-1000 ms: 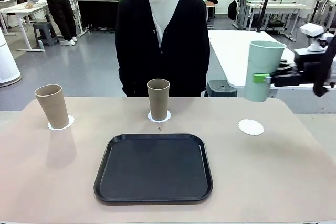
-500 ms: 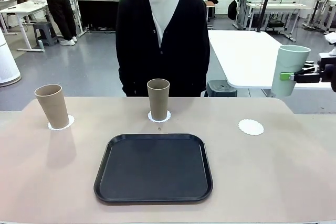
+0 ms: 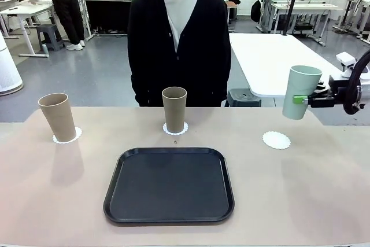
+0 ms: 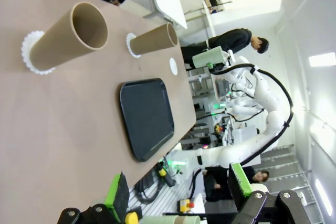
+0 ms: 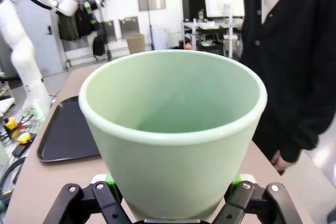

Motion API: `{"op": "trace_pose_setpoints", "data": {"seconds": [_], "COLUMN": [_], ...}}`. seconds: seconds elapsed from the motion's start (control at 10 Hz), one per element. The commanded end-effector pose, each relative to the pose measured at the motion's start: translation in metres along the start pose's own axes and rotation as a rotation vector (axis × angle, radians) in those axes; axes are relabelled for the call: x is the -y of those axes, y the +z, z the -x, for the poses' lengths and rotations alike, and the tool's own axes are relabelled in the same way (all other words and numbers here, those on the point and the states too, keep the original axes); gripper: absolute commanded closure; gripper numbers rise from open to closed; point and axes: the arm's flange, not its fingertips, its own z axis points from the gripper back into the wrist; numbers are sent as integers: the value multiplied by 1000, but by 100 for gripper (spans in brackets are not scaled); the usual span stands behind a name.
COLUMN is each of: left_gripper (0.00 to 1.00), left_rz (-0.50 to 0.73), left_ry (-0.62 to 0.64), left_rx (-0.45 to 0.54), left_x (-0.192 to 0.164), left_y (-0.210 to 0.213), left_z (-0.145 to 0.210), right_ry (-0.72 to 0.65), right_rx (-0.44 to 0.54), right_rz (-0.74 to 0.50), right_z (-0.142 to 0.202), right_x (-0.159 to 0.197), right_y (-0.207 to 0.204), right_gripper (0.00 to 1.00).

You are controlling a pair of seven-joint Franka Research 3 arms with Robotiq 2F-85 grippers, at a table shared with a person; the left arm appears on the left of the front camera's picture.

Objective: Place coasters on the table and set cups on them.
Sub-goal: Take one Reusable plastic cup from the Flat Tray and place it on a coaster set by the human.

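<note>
A: Where is the mint cup (image 3: 302, 92) being carried?

B: It is held in the air above the counter's (image 3: 324, 201) far right corner, clamped near its base between the pads of the right pincer (image 3: 302, 100), and it is tipped slightly. In the right wrist view the cup (image 5: 173, 129) is seen mouth-up between the two fingers, so a grip low on the wall appears to have been chosen to keep the rim free.

A: And its target?

B: The bare coaster (image 3: 276, 140) lies flat near the far right edge, below and a little inward of the cup, apart from it. It is judged to be kept for this cup, since the other two are taken.

A: Taken how?

B: One tan cup (image 3: 174, 110) is stood upright on a doily at the middle of the far edge, another tan cup (image 3: 57, 117) on a doily toward the far left corner. The black tray (image 3: 169, 185) is left at the counter's middle, near the robot's edge.

A: The other pincer?

B: The left pincer (image 4: 178, 198) is held with its fingers wide apart, nothing between them.
</note>
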Motion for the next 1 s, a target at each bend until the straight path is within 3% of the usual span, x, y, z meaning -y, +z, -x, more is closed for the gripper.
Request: {"op": "trace_pose_setpoints", "data": {"seconds": [0.0,0.4,0.9], "left_gripper": [0,0,0], "left_rz": [8,8,8], "left_ry": [-7,-7,-7], "left_rx": [8,8,8], "left_x": [2,2,2], "left_y": [1,1,1], "left_z": [1,1,1], "right_ry": [17,9,-13], "right_rx": [50,53,41], "right_rz": [-41,-79,-75], "right_z": [12,19,25], "right_x": [-6,-25,-17], "right_y": [-10,-31,-27], "right_gripper": [15,15,15]}}
